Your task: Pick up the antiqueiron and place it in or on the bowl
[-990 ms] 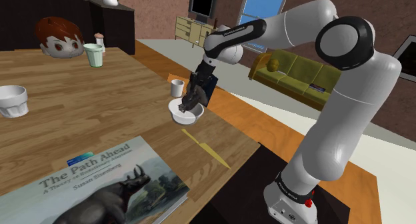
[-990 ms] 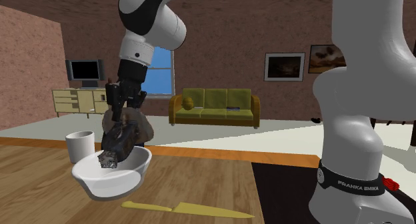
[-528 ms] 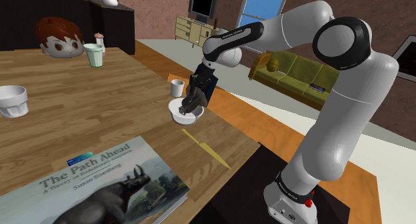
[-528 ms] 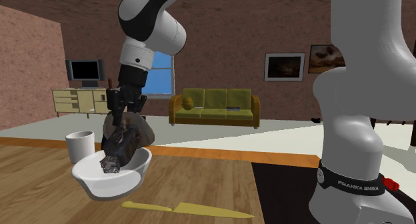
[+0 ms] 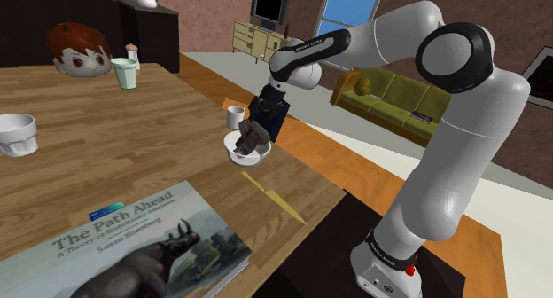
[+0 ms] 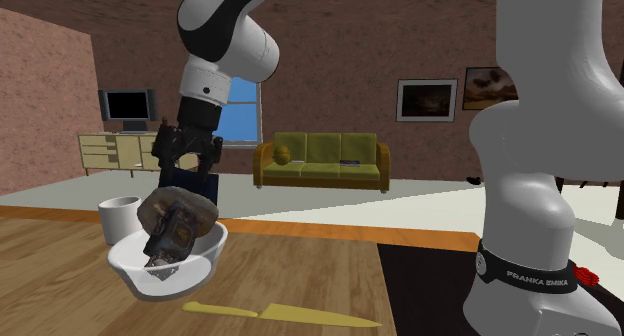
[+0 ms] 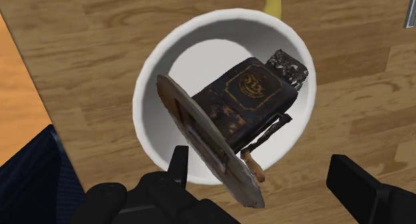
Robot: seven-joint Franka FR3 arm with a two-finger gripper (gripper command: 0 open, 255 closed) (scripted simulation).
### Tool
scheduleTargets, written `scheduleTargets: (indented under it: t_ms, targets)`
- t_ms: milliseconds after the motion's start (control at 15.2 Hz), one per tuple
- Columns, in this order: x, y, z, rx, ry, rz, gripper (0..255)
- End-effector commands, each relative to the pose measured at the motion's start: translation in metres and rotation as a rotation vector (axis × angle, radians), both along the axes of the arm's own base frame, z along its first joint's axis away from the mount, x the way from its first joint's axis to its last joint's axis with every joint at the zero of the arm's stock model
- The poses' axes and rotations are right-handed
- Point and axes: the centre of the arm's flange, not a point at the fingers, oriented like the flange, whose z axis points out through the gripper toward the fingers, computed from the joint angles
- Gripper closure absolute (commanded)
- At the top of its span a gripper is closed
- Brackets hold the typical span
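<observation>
Gripper: yours, standing wide, fingers apart, clasping nothing, just above the bowl. Antique iron: dark, tilted, lying inside that white bowl on the wooden table

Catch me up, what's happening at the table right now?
The Franka arm's black gripper hangs just above the white bowl near the wooden table's edge. The dark antique iron lies tilted inside the bowl, and the fingers stand wide apart, not clasping it. A yellow knife and a white cup sit beside the bowl. The placing looks done.
</observation>
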Motion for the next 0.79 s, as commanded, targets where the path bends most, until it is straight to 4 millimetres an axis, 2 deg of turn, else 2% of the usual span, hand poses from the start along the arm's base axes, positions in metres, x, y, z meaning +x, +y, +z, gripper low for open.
scheduleTargets:
  t_ms: [0, 198, 726]
  targets:
    - [-0.003, -0.003, 0.013, 0.000, 0.000, 0.000, 0]
    - [-0.010, -0.011, 0.048, 0.000, 0.000, 0.000, 0]
    - [-0.010, -0.011, 0.048, 0.000, 0.000, 0.000, 0]
